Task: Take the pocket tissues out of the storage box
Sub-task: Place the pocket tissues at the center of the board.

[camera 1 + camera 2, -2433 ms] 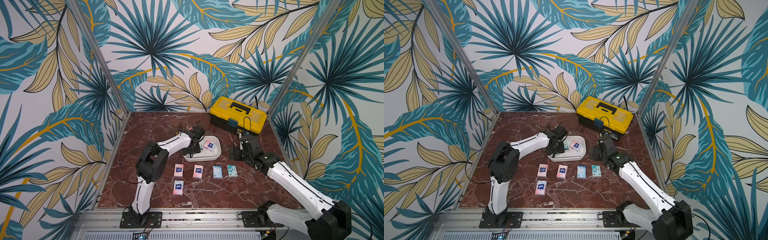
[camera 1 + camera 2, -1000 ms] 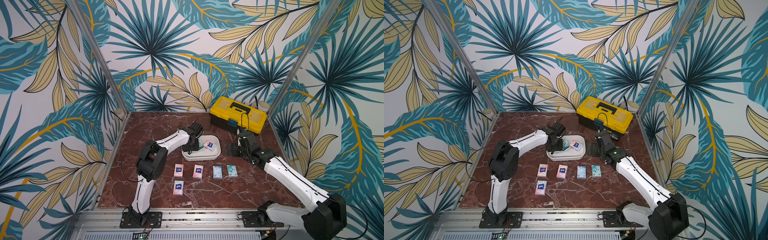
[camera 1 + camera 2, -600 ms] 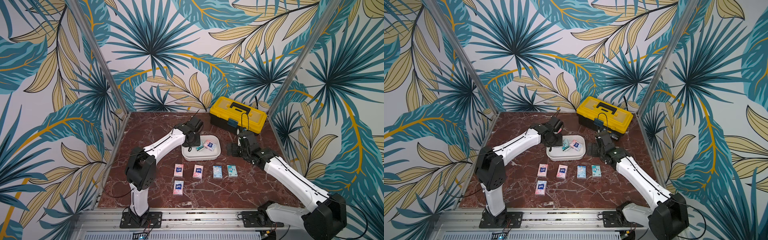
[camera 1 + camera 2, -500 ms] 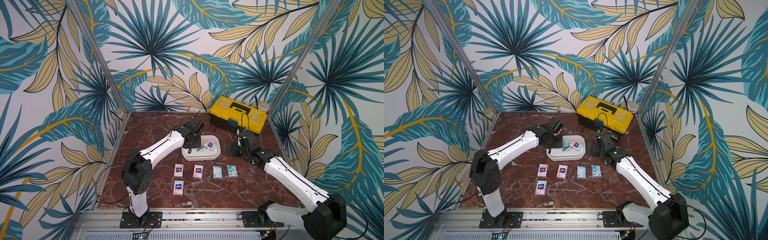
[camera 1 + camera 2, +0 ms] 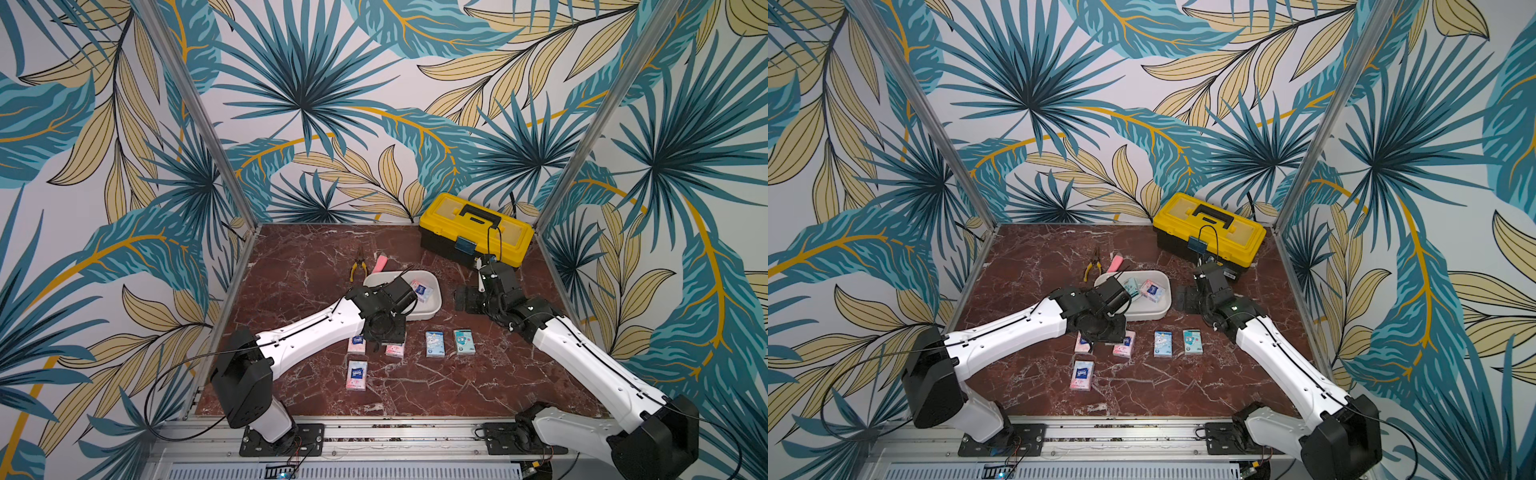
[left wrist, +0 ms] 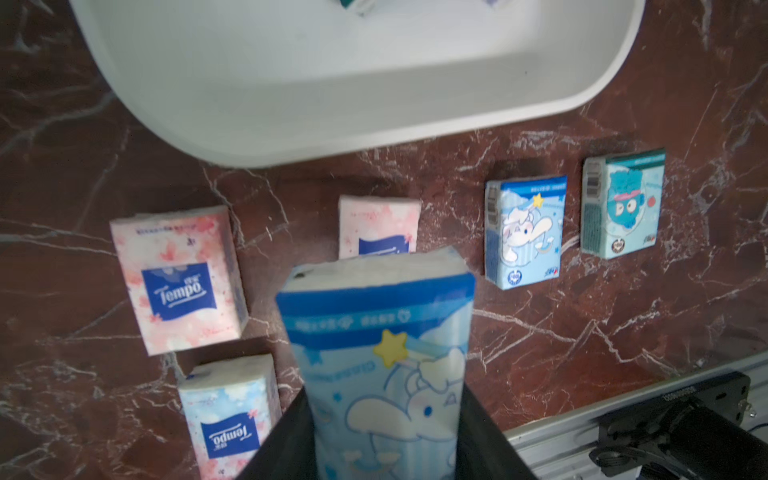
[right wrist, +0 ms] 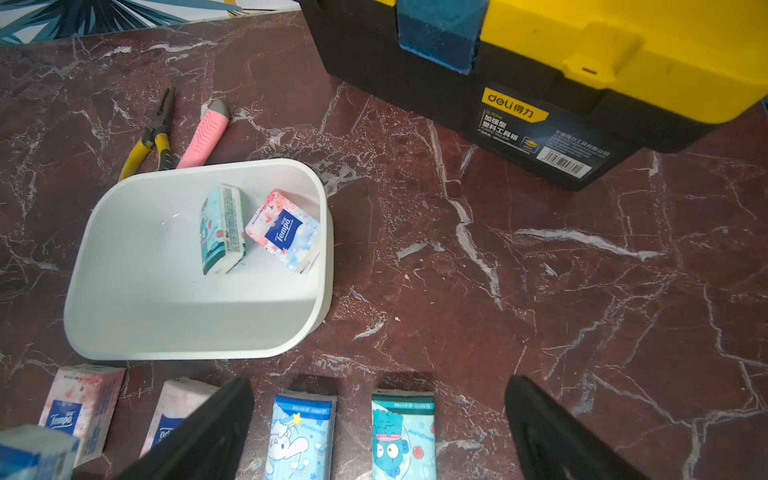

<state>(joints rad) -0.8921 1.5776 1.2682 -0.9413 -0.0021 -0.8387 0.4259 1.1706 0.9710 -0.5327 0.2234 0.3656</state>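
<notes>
My left gripper (image 6: 384, 399) is shut on a light blue pocket tissue packet (image 6: 378, 328). It hangs just in front of the white storage box (image 7: 199, 332), above the row of packets on the table. Two pocket tissues lie in the box: a teal one on its edge (image 7: 222, 228) and a pink one (image 7: 282, 230). Several more packets lie on the marble in front of the box, among them pink (image 5: 356, 375), blue (image 5: 434, 344) and teal (image 5: 464, 341). My right gripper (image 7: 378, 382) stands open and empty to the right of the box (image 5: 467, 299).
A yellow-lidded black toolbox (image 5: 476, 237) stands at the back right. Yellow-handled pliers (image 5: 358, 268) and a long pink bar (image 5: 380, 264) lie just behind the box. Patterned walls close in the table on three sides.
My left gripper has come out of the box toward the front with the light blue packet in it and now hangs over the row of packets. The right arm has stayed still.
</notes>
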